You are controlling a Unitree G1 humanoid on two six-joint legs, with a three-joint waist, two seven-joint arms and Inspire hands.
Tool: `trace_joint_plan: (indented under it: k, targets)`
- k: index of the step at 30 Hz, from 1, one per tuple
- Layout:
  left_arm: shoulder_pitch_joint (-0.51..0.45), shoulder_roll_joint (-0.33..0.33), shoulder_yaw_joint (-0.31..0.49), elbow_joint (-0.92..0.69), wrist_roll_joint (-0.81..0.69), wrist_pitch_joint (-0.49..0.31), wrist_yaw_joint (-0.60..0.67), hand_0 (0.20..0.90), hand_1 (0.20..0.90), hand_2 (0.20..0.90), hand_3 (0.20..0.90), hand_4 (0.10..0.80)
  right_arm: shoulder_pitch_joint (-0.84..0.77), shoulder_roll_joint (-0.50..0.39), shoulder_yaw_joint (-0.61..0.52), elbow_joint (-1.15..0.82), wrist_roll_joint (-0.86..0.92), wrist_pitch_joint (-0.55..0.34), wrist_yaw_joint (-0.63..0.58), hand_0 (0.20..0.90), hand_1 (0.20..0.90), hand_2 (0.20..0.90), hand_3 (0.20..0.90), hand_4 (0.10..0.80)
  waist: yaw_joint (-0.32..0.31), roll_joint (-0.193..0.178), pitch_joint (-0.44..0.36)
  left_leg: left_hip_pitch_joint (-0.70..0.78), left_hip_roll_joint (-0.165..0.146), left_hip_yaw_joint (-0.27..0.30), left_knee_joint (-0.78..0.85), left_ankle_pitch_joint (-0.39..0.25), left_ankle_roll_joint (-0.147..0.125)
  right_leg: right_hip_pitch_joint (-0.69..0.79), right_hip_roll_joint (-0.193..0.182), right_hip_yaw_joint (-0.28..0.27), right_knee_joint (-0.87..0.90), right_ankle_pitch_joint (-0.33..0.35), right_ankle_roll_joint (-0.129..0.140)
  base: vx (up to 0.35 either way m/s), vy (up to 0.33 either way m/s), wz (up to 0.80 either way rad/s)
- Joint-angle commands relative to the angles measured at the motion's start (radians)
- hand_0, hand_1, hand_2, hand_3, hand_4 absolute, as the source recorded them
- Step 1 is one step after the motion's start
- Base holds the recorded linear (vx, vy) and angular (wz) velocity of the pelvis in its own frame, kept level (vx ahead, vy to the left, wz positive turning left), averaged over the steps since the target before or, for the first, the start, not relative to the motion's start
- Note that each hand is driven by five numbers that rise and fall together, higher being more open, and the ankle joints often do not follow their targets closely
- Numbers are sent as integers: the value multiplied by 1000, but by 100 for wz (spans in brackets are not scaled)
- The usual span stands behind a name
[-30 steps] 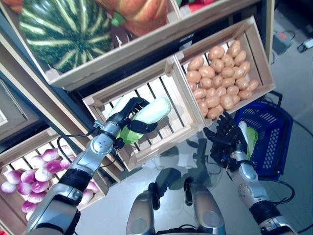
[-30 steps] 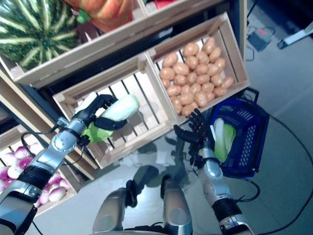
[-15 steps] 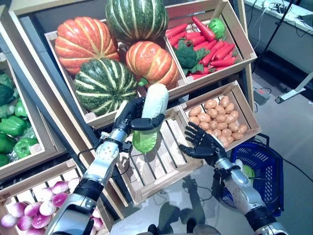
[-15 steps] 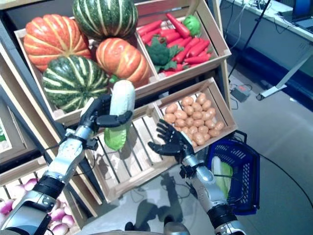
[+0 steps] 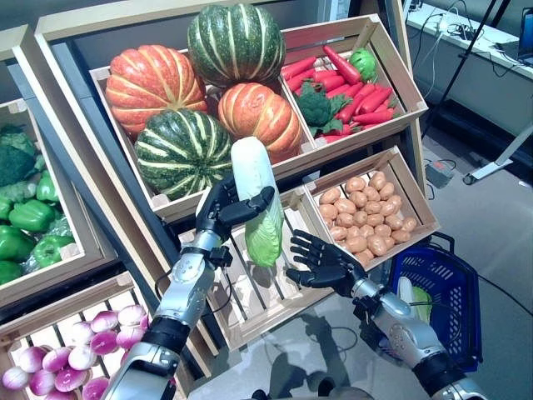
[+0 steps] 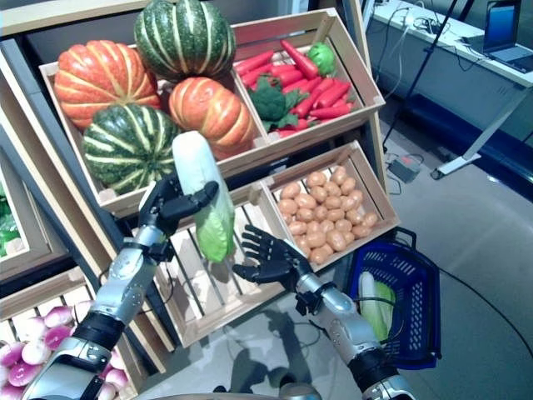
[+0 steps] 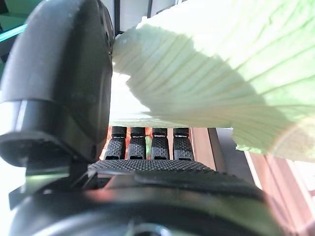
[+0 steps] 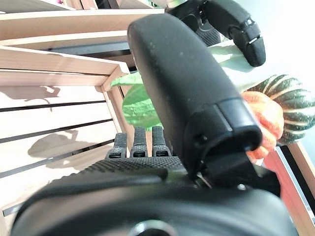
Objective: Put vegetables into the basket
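A pale green and white napa cabbage [image 5: 255, 200] hangs upright in front of the wooden shelves, leafy end down, with my left hand [image 5: 218, 210] curled round its white upper part. In the left wrist view the cabbage [image 7: 216, 73] fills the space past the thumb. My right hand [image 5: 321, 262] is open, palm up and fingers spread, just to the right of and below the cabbage's leafy tip, not touching it. The blue basket [image 5: 454, 287] stands on the floor at the lower right and holds another cabbage [image 5: 416, 298].
Behind the hands is an empty slatted wooden crate [image 5: 275, 287]. A crate of potatoes [image 5: 371, 221] sits to its right. Pumpkins and squashes [image 5: 208, 100], carrots and broccoli [image 5: 341, 79], green peppers [image 5: 25, 217] and purple onions [image 5: 67, 350] fill other crates.
My left hand has carried the cabbage a little right and turned it more upright. My right hand has moved left and closer under the cabbage. The camera view has also shifted upward since a second ago.
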Motion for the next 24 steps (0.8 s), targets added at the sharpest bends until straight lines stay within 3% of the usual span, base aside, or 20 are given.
trace_joint_plan:
  k: [1, 11, 24]
  targets:
    - [-99, -12, 0, -44, -17, -99, -22, 300, 300, 300, 300, 400, -34, 52, 1, -106, 74, -84, 23, 900, 900, 900, 900, 800, 10, 2, -108, -12, -38, -13, 1, -76, 14, 3, 24, -15, 2, -31, -44, 0, 0, 0]
    - [-48, -22, -48, -112, 25, -113, -44, 300, 300, 300, 300, 400, -62, 10, -8, -208, -234, -164, -262, 900, 900, 900, 900, 800, 17, -6, -101, -1, -37, -18, 1, -83, 20, 13, 27, -2, 2, -34, -45, 0, 0, 0]
    - [-32, -49, -74, -182, 47, -133, 17, 300, 300, 300, 300, 400, -108, 3, 10, -297, -417, -112, -476, 900, 900, 900, 900, 800, 30, -6, -92, 7, -40, -25, 1, -89, 24, 21, 23, -3, 2, -34, -42, 0, 0, 0]
